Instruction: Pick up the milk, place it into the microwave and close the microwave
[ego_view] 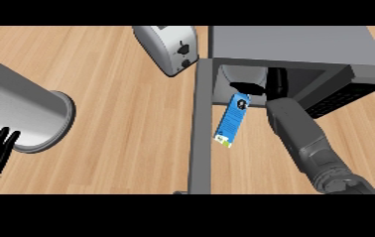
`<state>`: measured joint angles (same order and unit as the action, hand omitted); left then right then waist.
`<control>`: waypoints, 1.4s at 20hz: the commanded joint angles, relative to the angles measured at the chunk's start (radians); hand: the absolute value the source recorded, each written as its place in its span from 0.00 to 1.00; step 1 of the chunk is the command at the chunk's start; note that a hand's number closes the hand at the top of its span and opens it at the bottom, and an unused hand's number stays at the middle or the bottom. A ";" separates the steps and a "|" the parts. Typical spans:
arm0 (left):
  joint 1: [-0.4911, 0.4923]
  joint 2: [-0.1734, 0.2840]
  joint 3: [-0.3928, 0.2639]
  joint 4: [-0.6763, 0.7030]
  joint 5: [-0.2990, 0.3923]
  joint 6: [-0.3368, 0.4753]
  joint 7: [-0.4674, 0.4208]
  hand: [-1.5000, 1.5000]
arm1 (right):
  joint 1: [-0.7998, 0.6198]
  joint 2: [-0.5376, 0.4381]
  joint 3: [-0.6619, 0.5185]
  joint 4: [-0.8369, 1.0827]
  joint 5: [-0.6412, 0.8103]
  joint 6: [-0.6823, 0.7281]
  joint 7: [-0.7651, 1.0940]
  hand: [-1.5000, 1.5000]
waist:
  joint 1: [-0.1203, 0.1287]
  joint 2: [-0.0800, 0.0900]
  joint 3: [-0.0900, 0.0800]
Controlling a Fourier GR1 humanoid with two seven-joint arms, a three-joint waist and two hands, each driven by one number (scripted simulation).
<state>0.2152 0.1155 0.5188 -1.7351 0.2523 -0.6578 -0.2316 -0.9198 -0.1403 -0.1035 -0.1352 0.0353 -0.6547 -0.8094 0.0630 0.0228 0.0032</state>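
Note:
The milk (232,119) is a slim blue carton with a white and green end. It lies tilted at the mouth of the grey microwave (293,42), one end at the cavity's front edge and the other out over the counter. My right hand (273,85) reaches into the opening, and its black fingers (247,88) point straight in beside the carton's upper end. The microwave door (199,132) stands wide open, seen edge-on as a long grey bar left of the carton. My left hand (6,144) rests at the left edge, fingers straight.
A silver toaster (170,47) stands just left of the microwave at the back. A large grey metal cylinder (33,109) lies at the left, beside my left hand. Wooden counter (124,142) stretches between the cylinder and the open door.

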 commanded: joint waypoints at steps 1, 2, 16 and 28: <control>0.007 0.030 0.024 0.044 0.012 -0.031 -0.023 0.00 | 0.044 0.056 -0.026 -0.034 -0.029 0.077 -0.072 0.00 | -0.025 -0.009 -0.002; 0.065 -0.023 -0.010 -0.051 0.011 -0.019 0.013 0.00 | 0.096 0.063 -0.031 -0.039 -0.036 0.098 -0.105 0.00 | -0.029 -0.013 -0.001; 0.113 -0.041 -0.119 -0.051 0.020 -0.171 -0.004 0.00 | 0.335 0.140 0.005 -0.205 -0.102 0.456 -0.213 0.00 | -0.078 -0.032 -0.004; 0.065 -0.106 -0.321 -0.160 -0.140 -0.147 0.078 1.00 | 0.719 0.096 0.171 -0.694 -0.186 0.529 -0.100 0.00 | -0.091 -0.032 -0.005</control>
<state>0.3107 0.0243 0.2477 -1.8792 0.1672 -0.8174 -0.1753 -0.3264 -0.0117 0.0480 -0.6604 -0.1273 -0.1845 -0.9426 -0.0214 -0.0096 -0.0012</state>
